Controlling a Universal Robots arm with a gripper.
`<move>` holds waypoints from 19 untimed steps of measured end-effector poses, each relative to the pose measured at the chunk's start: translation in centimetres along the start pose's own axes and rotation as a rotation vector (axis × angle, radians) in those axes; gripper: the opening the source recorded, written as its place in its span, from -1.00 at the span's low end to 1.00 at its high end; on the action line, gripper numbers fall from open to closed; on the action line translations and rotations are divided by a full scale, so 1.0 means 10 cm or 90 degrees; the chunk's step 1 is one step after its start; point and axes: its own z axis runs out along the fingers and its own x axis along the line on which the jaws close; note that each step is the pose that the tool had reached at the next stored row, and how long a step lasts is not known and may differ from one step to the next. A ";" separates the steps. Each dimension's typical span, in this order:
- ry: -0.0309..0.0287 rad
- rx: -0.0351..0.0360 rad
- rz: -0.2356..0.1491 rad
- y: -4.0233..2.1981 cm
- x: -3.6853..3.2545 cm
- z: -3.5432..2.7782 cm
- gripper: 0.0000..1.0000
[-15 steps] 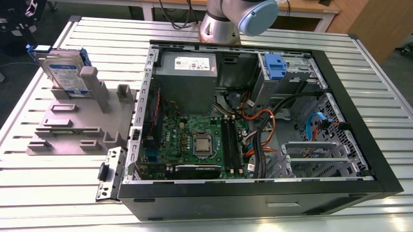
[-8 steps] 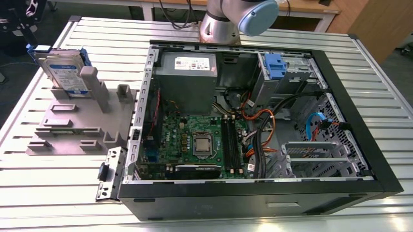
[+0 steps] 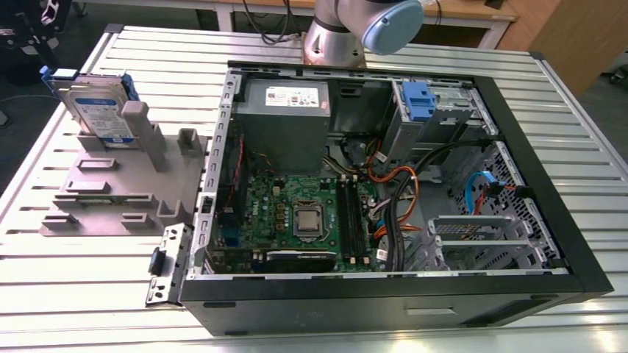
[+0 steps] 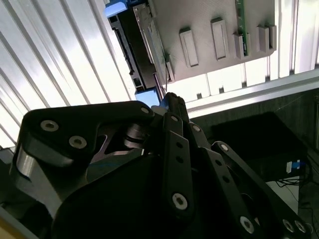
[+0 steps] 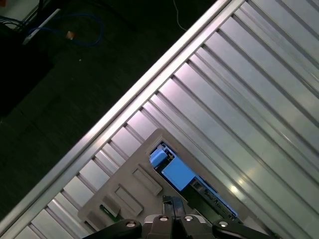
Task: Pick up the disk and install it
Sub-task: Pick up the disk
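Here, flat silver disk (image 3: 98, 109), blue-railed.

We see hard glare on the ribbed metal table (image 4: 60, 59) in both wrist views; the floor (image 5: 75, 59) beside it lies dark.

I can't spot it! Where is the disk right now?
The disk stands upright in the grey holder on the exterior view's left, beside the open computer case.
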 end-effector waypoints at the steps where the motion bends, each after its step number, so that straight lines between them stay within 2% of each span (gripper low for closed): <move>1: -0.0002 0.0001 -0.002 0.000 0.000 0.000 -0.79; 19: 0.0000 0.0000 -0.011 0.000 0.000 0.000 -0.79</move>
